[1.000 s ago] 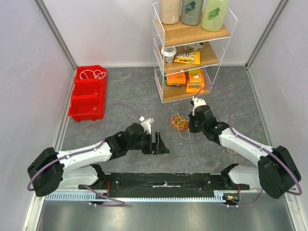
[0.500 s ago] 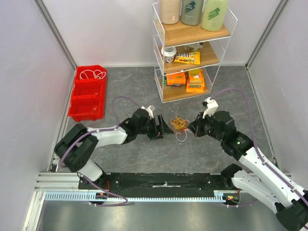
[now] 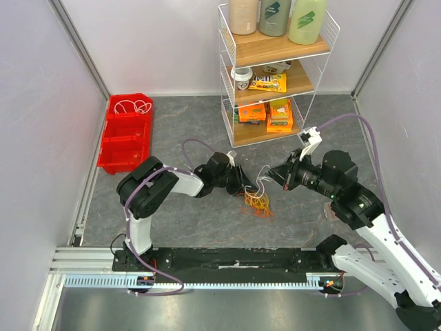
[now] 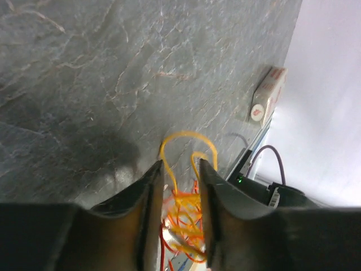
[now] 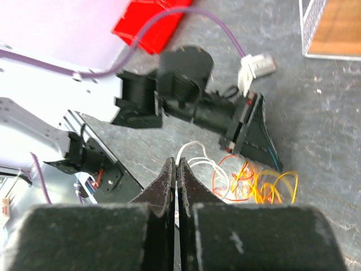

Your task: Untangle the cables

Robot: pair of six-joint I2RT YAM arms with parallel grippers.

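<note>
Left gripper (image 3: 242,186): low over the table's middle, pointing right. Its jaws stand partly apart, about a quarter of their spread.
Left gripper's hold: in the left wrist view its fingers (image 4: 152,192) flank the orange and yellow cables (image 4: 183,203), whose strands run up the gap between them. Whether either pad presses on a strand cannot be told.
Right gripper (image 3: 271,177): pointing left, well above the left one. Its jaws are pressed fully together.
Right gripper's hold: the white cable (image 5: 194,153) is pinched at the very tips. It loops out from them toward the left arm's fingers.
Orange and yellow cables, place: a small loose tangle on the grey stone-patterned tabletop (image 3: 186,124), directly below the two gripper tips in the top view. One yellow loop sticks out past the left fingertips.
White cable, place: strung between the two grippers, its far end running down into the coloured tangle and mixed with it.
Red bins (image 3: 124,148): a row of three compartments at the left wall, well apart from the arms. A second white coil (image 3: 132,107) lies in the farthest compartment.
Wire shelf rack (image 3: 275,47): at the back of the table, behind the grippers. It has bottles (image 3: 274,17) on the top shelf and orange boxes (image 3: 269,116) on the lowest.
</note>
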